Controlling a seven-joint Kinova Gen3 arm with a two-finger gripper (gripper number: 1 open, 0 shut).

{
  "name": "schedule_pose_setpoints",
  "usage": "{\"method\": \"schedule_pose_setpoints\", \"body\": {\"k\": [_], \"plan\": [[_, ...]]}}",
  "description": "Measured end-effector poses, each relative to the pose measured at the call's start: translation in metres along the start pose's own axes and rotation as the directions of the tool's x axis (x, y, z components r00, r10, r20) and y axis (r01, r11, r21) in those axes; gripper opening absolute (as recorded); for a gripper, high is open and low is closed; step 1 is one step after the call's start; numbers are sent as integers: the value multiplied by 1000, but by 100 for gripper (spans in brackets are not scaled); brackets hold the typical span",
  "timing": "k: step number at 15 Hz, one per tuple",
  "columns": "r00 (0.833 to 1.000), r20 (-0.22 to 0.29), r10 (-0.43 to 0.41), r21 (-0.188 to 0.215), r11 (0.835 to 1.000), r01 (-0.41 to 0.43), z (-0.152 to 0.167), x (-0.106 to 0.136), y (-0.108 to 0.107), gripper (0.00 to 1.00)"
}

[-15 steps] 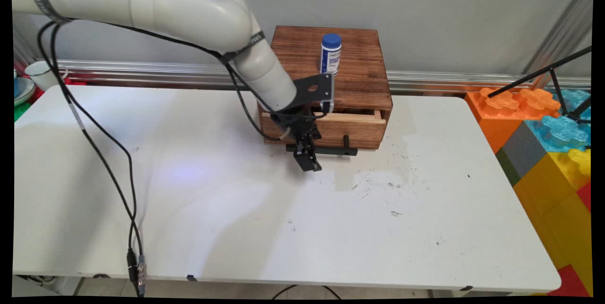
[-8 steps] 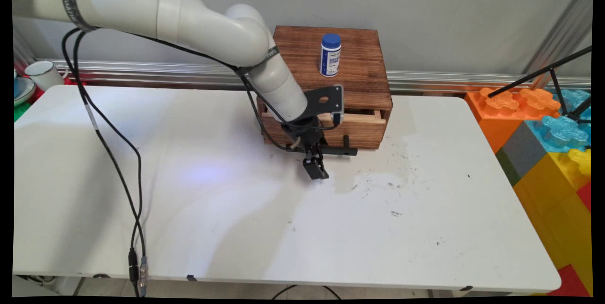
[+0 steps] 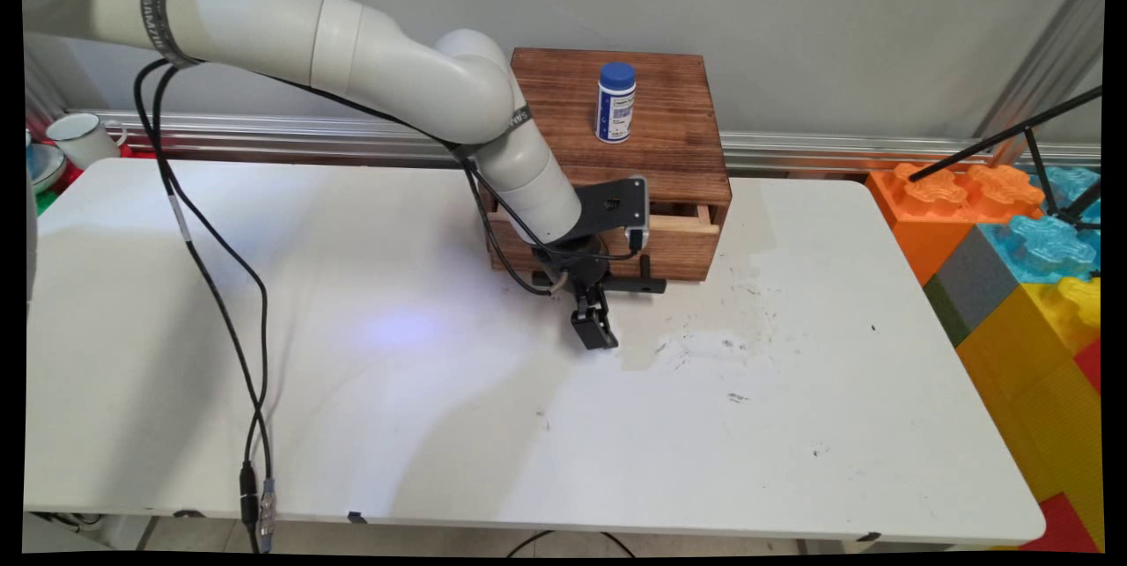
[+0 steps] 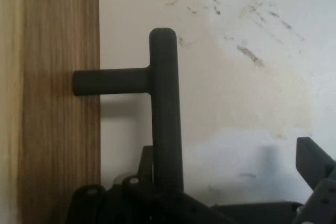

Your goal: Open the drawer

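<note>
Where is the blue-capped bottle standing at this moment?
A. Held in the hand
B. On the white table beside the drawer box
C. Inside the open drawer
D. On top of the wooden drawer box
D: the blue-capped bottle stands upright on the top of the wooden drawer box.

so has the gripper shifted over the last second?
Yes. The gripper has slid right and toward the table's near edge, along the drawer handle of the wooden box, which hasn't moved.

My arm, white and jointed

Black lettered bands, black cables point(image 3: 220, 284), a black gripper point(image 3: 597, 330).
</note>
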Motion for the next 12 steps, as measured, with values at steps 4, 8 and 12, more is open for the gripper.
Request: {"method": "schedule_pose_setpoints", "body": {"k": [4, 8, 12], "plan": [[1000, 2, 6, -9, 1000, -6, 1, 0, 11, 100], [1000, 2, 13, -21, 1000, -13, -1, 0, 25, 100], [1000, 2, 22, -30, 999, -22, -5, -1, 40, 100]]}}
